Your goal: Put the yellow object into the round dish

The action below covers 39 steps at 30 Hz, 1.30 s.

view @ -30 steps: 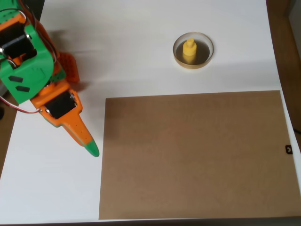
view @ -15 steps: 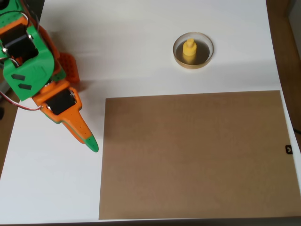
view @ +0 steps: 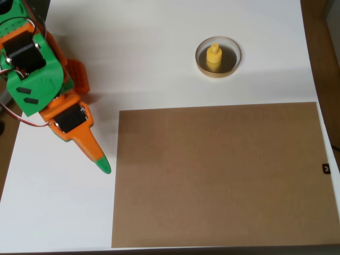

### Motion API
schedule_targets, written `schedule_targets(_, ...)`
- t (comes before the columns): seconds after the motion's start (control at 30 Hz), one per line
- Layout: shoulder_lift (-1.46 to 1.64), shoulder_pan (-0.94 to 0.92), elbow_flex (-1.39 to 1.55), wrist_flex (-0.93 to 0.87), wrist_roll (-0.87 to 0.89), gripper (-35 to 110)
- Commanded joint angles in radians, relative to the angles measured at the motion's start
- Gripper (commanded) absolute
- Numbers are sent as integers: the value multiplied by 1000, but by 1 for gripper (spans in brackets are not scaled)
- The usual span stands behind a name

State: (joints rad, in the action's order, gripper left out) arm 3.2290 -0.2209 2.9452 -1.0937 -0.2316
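The yellow object (view: 213,57) stands upright inside the round dish (view: 218,73), a shallow tan-rimmed dish with a dark inside, at the upper middle of the white table in the overhead view. My gripper (view: 103,166), orange with a green tip, is far off at the left and points down and to the right over the white surface. Its fingers show as one tapered point with no gap, and nothing is held between them.
A large brown board (view: 220,172) covers the lower right of the white table (view: 159,48), its left edge just right of my gripper's tip. The green and orange arm body (view: 34,69) fills the upper left corner.
The arm body has shifted slightly toward the lower right, and the gripper tip lowered a little. The yellow object and dish have not moved.
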Motion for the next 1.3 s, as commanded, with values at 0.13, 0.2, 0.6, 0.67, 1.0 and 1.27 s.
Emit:
schedule_targets(0.13, 34, -32, -5, 3, 34, 29)
schedule_targets(0.2, 34, -35, -5, 3, 35, 29)
schedule_targets(0.6, 34, -18, -5, 6, 32, 30)
schedule_targets(0.67, 34, -18, -3, 6, 31, 27)
schedule_targets(1.0, 34, -18, -3, 11, 23, 17)
schedule_targets(1.27, 34, -18, 0, 15, 12, 11)
